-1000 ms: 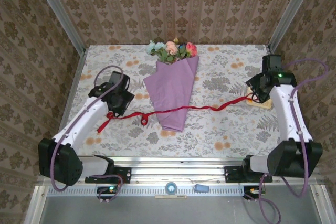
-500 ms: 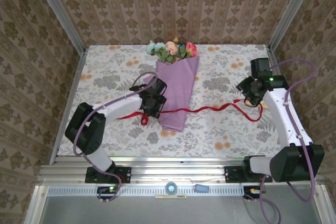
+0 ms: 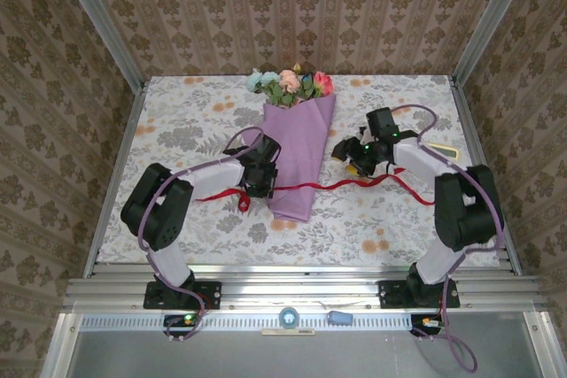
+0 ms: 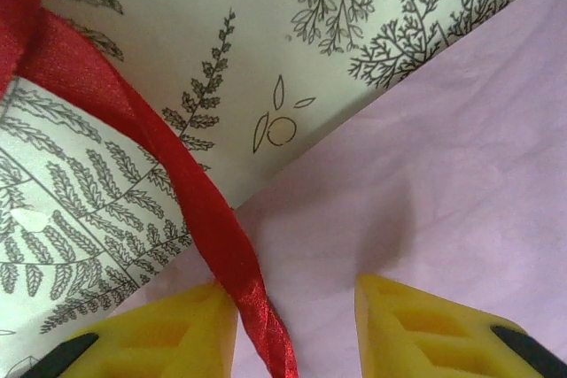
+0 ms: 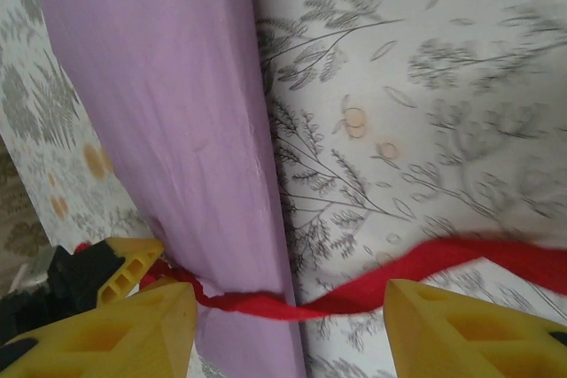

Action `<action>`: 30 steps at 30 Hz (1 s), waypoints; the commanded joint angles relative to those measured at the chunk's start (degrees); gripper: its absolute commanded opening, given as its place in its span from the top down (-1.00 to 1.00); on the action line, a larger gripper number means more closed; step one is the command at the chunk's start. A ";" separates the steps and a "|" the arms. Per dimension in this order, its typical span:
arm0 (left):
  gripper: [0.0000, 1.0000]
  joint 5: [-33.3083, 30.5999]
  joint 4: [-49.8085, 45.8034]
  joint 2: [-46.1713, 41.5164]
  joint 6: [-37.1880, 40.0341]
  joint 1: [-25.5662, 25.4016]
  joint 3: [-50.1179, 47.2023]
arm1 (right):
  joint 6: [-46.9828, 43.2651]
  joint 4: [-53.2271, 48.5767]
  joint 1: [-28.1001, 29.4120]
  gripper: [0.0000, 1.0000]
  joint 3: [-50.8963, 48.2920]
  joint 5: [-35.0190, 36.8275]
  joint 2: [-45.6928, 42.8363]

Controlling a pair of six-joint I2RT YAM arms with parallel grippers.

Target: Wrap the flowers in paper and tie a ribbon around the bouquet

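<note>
Nearest the arm bases, at the 6 o'clock end, the pointed tip of the bouquet (image 3: 292,157) rests on the bench (image 3: 177,117), and its long axis runs straight from 6 to 12. A little up from that tip the ribbon (image 3: 323,185) crosses over the paper (image 3: 299,135) from 9 to 3, square to the cone. A loose tail with a small curl trails out at 9 and more slack loops out at 3. Now the left fingers (image 4: 292,307): they're right at the cone's 9 o'clock edge where the ribbon comes off it. They stand a moderate gap apart with the ribbon running up between them, lying against one pad while the other is clear, so I'd call that straddled, not pinched. Over at 3 o'clock the right fingers (image 5: 288,307) sit just beside the cone, spread wide, with the ribbon lying across the gap and nothing clamped. The left arm is the closer one to the crossing; the right stands a touch off. To my eye the wrapping is done and tying is the step in hand. Each side has its strand dead ahead, and the pull has to go across the cone, 9 against 3, not along it. Far off at 12 o'clock the flowers (image 3: 290,82) fan out of the paper's mouth, well apart from both arms.
</note>
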 commanded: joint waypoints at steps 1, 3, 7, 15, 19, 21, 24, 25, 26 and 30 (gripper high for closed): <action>0.21 0.32 0.21 0.24 -0.09 -0.21 0.21 | -2.66 6.25 2.10 -0.19 1.70 -5.56 4.42; 0.21 0.74 0.80 0.53 0.45 -0.20 -0.87 | -2.39 7.33 3.63 -0.19 2.00 -5.62 7.37; 0.22 2.14 2.11 1.66 1.06 -0.12 -3.46 | -1.35 10.56 6.48 -0.19 1.93 -6.64 12.20; 0.37 3.50 3.93 2.64 1.66 -0.22 -6.52 | 3.38 19.79 10.74 -0.15 0.59 -10.34 14.26; 0.49 3.61 3.78 2.58 2.29 -0.13 -6.76 | 5.67 21.85 12.22 -0.08 1.24 -10.23 14.91; 0.58 3.82 4.12 2.57 2.58 -0.03 -6.76 | 6.41 22.25 12.45 -0.01 1.63 -10.15 15.84; 0.79 3.96 4.57 2.18 3.06 0.12 -6.99 | 5.79 20.85 12.69 0.10 2.05 -8.98 16.62; 0.87 3.65 4.62 1.72 3.41 0.18 -7.06 | 5.54 20.57 12.64 0.15 1.95 -8.46 16.63; 0.95 3.13 4.32 0.85 4.17 0.18 -6.91 | 5.22 20.13 12.57 0.24 1.92 -7.77 16.59; 1.00 2.54 2.28 -3.11 7.64 0.08 -6.44 | 5.05 19.26 12.56 0.67 1.77 -4.62 15.42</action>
